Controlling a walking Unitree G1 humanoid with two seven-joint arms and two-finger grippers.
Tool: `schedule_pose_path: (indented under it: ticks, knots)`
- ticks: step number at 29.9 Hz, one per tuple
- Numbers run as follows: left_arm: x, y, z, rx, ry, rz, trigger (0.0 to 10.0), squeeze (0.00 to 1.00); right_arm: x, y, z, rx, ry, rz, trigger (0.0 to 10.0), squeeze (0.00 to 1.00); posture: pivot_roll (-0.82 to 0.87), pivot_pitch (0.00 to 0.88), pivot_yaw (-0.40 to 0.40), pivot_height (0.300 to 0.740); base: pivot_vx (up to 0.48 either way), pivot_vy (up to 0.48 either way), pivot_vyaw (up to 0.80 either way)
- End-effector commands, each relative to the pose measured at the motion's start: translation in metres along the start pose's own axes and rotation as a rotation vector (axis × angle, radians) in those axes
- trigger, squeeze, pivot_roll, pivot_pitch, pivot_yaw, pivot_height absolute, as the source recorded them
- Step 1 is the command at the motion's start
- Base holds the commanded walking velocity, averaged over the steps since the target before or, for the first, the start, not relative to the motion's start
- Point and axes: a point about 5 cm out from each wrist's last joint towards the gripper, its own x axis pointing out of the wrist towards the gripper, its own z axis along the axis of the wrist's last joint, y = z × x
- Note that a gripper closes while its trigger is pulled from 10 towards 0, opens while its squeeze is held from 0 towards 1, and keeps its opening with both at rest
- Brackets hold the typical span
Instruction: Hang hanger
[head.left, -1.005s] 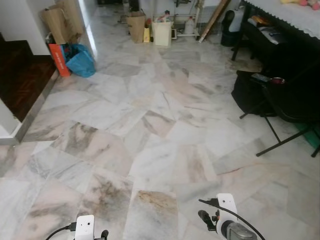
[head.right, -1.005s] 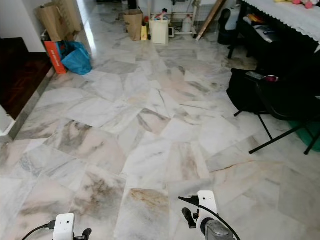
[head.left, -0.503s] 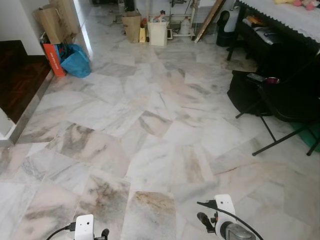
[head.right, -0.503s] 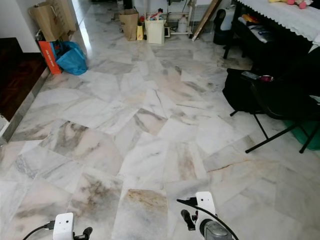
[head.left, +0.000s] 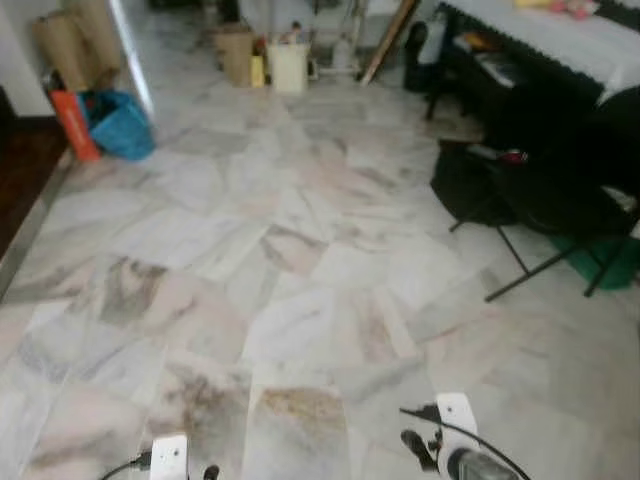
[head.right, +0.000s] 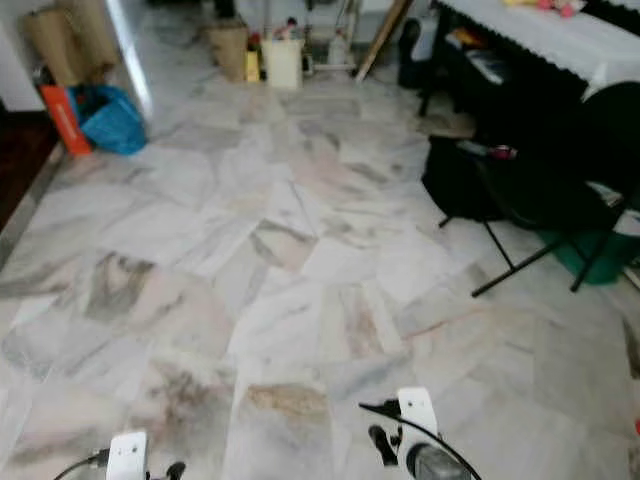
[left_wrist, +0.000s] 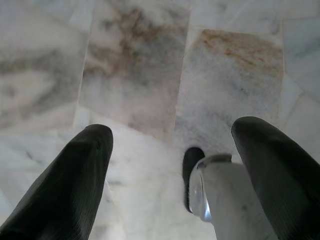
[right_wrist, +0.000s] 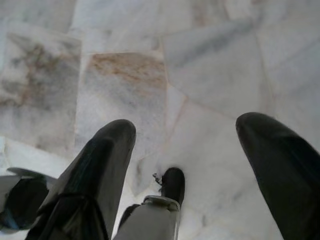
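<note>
Both arms hang low over a marble floor (head.left: 300, 250). In the left wrist view my left gripper (left_wrist: 172, 130) is open, its two black fingers (left_wrist: 85, 170) spread wide with floor tiles and a grey-white part with a black end showing between them. My right gripper (right_wrist: 187, 125) is open too, its fingers (right_wrist: 107, 160) apart and holding nothing. The two wrists show at the bottom edge of the left eye view, the left wrist (head.left: 170, 458) and the right wrist (head.left: 455, 450). The eye views are slightly blurred.
A black folding chair with a dark bag (head.left: 510, 195) stands at the right, beside a dark table under a white cloth (head.left: 560, 25). A green tub (head.left: 605, 262) sits under it. Far left are a blue bag (head.left: 120, 125), an orange box (head.left: 72, 125) and paper bags. A white bin (head.left: 288, 65) stands at the back.
The whole picture has slid left and blurred, so the camera has moved; the chair and table sit nearer the middle. Both arms hang as before.
</note>
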Motion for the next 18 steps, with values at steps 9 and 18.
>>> schedule_pose_path:
  ticks: [9,18]
  knots:
    - [-0.0004,0.0027,-0.0020,0.014,0.013,0.004,10.0,0.00,-0.0026,-0.0056,-0.0094,0.009,0.030,-0.017,10.0,0.00,-0.01,0.000,0.006,0.740,0.000,0.187,-0.65]
    - [-0.0002,0.0015,-0.0006,0.025,0.003,-0.005,10.0,0.00,-0.0023,-0.0036,-0.0112,0.010,0.034,-0.017,10.0,0.00,-0.01,0.000,0.008,0.740,0.000,0.000,-0.64]
